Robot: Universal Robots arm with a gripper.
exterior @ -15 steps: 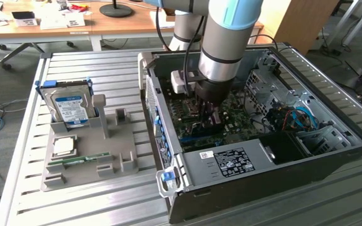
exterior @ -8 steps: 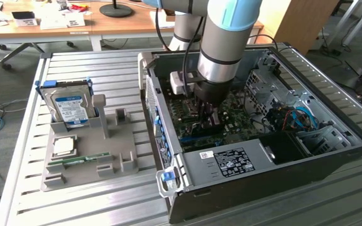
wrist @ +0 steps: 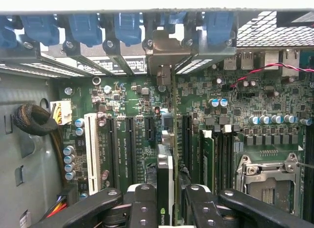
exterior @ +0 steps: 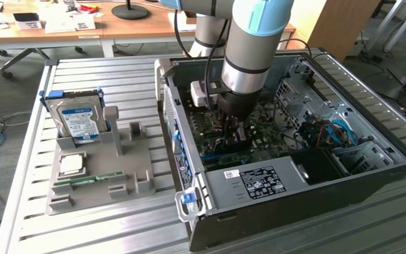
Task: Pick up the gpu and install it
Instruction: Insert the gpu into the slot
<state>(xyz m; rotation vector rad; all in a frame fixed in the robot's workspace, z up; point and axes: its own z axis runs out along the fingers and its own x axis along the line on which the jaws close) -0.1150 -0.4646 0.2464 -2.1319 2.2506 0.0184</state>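
Slatted metal table (exterior: 83,233), with an open PC case (exterior: 344,174) lying on its side toward the exterior view's right. Inside the case, a green motherboard (exterior: 274,129), drive bays and blue cables (exterior: 337,132). At the near end, a grey power supply (exterior: 259,182) with a white label.

Beside the case, to the exterior view's left, a grey parts tray (exterior: 129,174). Standing upright in its far slot, a hard drive (exterior: 78,123) with a blue-and-white label. Nearer, lying flat, a square CPU (exterior: 72,164) and a thin green memory stick (exterior: 90,180).

Reaching down into the case from above, a grey and blue arm (exterior: 249,47), wrist just above the motherboard.

At the arm's tip, the gripper (wrist: 171,198), clamped on the gpu (wrist: 166,189). Black fingers (wrist: 142,201) pressed against both faces of the card, held on edge.

Seen from the wrist: card edge running away from the camera, in line with a long slot (wrist: 187,139) on the motherboard, its silver bracket (wrist: 169,51) up against the rear panel among the blue latches (wrist: 83,27). Cannot tell whether fully seated in the slot.

Alongside, other black expansion slots (wrist: 131,149), one white slot (wrist: 91,149), the empty CPU socket (wrist: 267,181) and rows of small capacitors (wrist: 70,162).
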